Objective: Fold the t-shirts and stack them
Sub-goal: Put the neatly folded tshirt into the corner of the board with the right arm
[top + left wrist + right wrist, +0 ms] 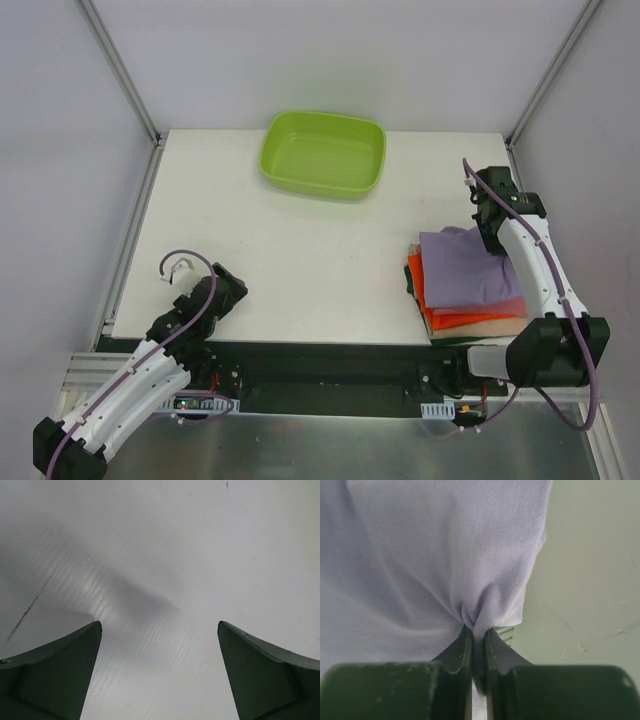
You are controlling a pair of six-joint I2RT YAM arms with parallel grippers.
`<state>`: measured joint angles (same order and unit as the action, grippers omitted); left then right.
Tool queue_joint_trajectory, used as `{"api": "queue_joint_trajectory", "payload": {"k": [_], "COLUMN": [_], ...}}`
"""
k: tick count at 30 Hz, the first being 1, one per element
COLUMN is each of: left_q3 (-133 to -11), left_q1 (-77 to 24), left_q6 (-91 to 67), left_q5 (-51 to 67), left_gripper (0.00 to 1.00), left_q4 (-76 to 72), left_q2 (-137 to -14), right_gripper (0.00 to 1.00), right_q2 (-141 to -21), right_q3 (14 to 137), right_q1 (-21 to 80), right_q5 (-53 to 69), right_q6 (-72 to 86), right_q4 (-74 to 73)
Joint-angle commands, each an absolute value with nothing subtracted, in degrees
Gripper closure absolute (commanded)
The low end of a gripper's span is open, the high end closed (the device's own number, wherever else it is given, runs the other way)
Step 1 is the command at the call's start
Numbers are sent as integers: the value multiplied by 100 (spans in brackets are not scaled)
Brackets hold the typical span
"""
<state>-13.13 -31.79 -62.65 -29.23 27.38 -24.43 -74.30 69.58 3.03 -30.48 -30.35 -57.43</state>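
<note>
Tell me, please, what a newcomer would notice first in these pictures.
The lime-green tub at the far middle of the table catches the eye first. Next is the stack of t-shirts at the right edge, where the right end effector pinches a fold of the lilac t-shirt on top. The left end effector hangs open above bare table near the front left.

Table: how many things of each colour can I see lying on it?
Lilac shirt: 1
Orange shirt: 1
Rose-red shirt: 1
Green tub: 1
Total: 4 clearly countable. The lowest layers of the pile are too hidden to count.
</note>
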Motion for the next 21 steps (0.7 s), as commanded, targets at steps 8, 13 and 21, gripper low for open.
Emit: {"api": "queue_joint_trajectory", "payload": {"k": [8, 13, 21], "left_q3": [-1257, -1283, -1406], "left_q1": [-3146, -3146, -3146], "left_q6": [-6249, -6196, -5942], "left_q5": [-3085, -3085, -2910], "left_gripper": [1, 1, 1], "left_q4": [2839, 2848, 2856], "left_q2": [-2303, -2364, -2285], "right_gripper": [1, 4, 4], "right_q2": [-8050, -7744, -5733], "right_q3": [6925, 7233, 6348], "right_q1": [97, 105, 97], "right_q5": [-4673, -4835, -1718], "right_q6": [-2067, -1224, -150], "right_q4": [-5555, -5494, -4002]}}
